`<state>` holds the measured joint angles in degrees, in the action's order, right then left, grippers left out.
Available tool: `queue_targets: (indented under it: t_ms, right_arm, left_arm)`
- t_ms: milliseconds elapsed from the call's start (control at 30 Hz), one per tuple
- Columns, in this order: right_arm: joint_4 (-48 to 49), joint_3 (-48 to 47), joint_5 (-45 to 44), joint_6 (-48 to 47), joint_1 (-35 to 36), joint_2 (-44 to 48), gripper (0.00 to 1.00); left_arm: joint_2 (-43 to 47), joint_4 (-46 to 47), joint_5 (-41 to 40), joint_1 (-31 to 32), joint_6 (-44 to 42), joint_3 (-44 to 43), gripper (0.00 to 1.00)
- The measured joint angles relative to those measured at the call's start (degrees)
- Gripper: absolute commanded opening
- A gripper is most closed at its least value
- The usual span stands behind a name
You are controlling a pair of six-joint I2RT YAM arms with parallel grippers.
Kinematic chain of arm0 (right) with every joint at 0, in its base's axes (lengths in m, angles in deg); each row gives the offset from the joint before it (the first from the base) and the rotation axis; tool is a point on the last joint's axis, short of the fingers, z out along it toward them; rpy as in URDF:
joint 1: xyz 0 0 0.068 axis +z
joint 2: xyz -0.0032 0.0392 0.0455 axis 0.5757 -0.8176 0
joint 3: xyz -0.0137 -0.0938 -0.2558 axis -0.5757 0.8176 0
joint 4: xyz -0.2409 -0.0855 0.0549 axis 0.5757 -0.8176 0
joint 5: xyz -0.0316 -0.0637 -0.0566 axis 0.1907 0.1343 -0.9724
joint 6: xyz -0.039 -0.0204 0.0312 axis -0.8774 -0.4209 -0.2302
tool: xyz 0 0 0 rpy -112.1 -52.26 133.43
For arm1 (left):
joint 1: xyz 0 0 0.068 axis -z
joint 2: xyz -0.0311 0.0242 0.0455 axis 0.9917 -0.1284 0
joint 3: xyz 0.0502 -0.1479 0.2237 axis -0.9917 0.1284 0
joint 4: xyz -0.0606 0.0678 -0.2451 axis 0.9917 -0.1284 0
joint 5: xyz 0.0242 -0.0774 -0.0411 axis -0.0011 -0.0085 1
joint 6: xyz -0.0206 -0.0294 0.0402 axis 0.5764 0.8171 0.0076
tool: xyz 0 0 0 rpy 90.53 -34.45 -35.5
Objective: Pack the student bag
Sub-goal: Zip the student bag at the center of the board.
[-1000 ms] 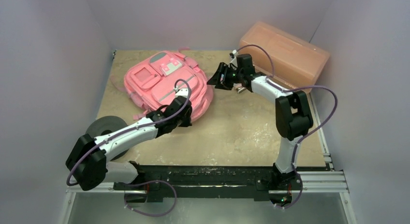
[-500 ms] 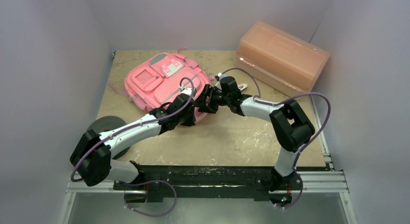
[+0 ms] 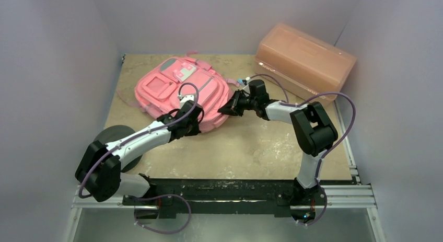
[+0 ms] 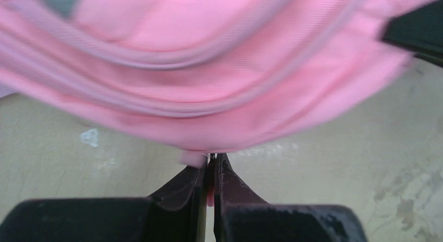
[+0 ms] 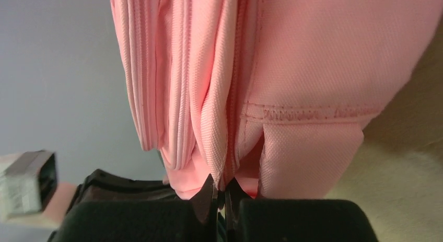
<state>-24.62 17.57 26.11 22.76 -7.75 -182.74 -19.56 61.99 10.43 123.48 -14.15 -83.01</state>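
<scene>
The right pincer (image 5: 220,188) is clamped on a fold of the soft pink fabric backpack (image 3: 177,88), taken at the bag's right edge beside a zip seam; the left pincer (image 4: 210,166) is pinched closed on a small pink tab at the bag's near edge; the bag thus lies leftward of the right pincer and beyond the left one, flat on the tan tabletop (image 3: 251,142), its long axis apparently running slantwise from far left to near right; both arms are stretched low, converging on the bag's near-right corner; neither is judged nearer.

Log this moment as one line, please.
left gripper: jaws shut on bag near edge | right gripper: jaws shut on bag right edge | box: back right corner
</scene>
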Motion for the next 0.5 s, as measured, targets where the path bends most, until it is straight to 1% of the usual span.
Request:
queue_targets:
  t_ms: [200,300,500]
  right_arm:
    - [2.58,-0.07,5.42,-0.46,-5.79,-2.58,0.00]
    - [2.64,-0.63,7.39,-0.98,-6.25,-3.41,0.00]
    - [2.82,-1.44,9.35,-1.64,-6.14,-3.48,0.00]
  left_arm:
    - [0.22,-2.45,-0.46,-10.40,3.43,4.85,0.00]
    - [0.70,-3.26,0.26,-14.14,4.92,5.01,0.00]
    - [0.85,-4.20,3.08,-25.94,7.91,4.90,0.00]
